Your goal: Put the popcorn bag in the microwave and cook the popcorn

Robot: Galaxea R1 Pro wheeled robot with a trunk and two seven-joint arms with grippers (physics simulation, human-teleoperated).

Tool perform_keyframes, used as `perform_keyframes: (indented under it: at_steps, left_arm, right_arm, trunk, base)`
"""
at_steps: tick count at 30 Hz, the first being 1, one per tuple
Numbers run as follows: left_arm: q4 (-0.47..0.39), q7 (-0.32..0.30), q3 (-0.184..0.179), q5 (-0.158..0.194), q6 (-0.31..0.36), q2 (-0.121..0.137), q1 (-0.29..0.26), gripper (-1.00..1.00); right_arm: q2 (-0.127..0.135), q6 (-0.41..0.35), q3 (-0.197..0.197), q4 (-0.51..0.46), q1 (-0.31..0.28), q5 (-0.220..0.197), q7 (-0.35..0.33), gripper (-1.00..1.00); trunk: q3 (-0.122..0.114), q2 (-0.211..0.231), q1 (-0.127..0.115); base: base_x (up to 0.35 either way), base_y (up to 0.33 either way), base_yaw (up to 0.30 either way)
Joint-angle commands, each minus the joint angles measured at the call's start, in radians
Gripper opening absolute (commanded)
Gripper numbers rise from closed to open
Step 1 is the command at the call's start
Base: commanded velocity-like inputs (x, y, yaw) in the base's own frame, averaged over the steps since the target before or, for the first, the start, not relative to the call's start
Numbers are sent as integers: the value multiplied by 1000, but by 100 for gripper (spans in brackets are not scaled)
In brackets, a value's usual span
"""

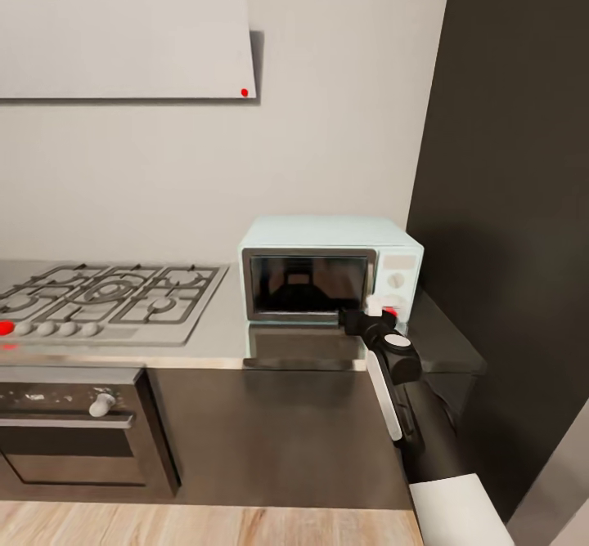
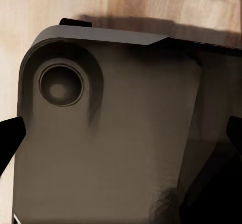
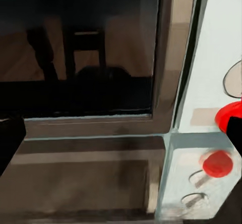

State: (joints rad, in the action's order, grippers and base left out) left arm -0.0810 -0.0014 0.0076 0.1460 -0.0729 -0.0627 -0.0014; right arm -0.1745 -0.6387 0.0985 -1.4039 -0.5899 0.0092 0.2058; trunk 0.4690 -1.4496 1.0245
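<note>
At the worktop's (image 1: 217,337) right end, the right gripper (image 1: 370,311), fingers spread wide, hovers just before the shut microwave's (image 1: 327,239) knob panel.

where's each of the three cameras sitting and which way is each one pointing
Head view: on the robot's head, facing forward and down at the countertop, microwave and gas hob; the right arm reaches to the microwave's panel, right tool.
Left wrist view: on the left arm, facing down over a dark part of the robot's body toward the wood floor; black fingertips show at the frame edges.
Right wrist view: on the right arm, close to the microwave's glass door.
Shared: head and right wrist views both see the microwave.
</note>
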Motion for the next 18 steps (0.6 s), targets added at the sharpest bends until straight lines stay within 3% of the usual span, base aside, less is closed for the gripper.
perform_keyframes:
  at_steps: [1, 5, 9, 13, 18]
  left_arm:
    - [0, 0, 0, 7, -2, 0, 0, 100]
    - [0, 0, 0, 7, -2, 0, 0, 100]
    - [0, 0, 0, 7, -2, 0, 0, 100]
    - [0, 0, 0, 7, -2, -1, 0, 100]
    - [0, 0, 0, 7, -2, 0, 0, 100]
  right_arm:
    - [0, -6, 1, 0, -1, 1, 8, 100]
    - [0, -6, 1, 0, -1, 1, 12, 100]
    - [38, 4, 3, 1, -1, 2, 11, 100]
    - [66, 27, 3, 2, -1, -3, 2, 100]
    - [71, 30, 4, 2, -1, -3, 1, 100]
  trunk:
    - [1, 0, 1]
    - [1, 0, 1]
    - [1, 0, 1]
    - [1, 0, 1]
    - [1, 0, 1]
  base:
    - [298, 0, 0]
    - [291, 0, 0]
    - [245, 0, 0]
    - [58, 0, 0]
    - [4, 0, 0]
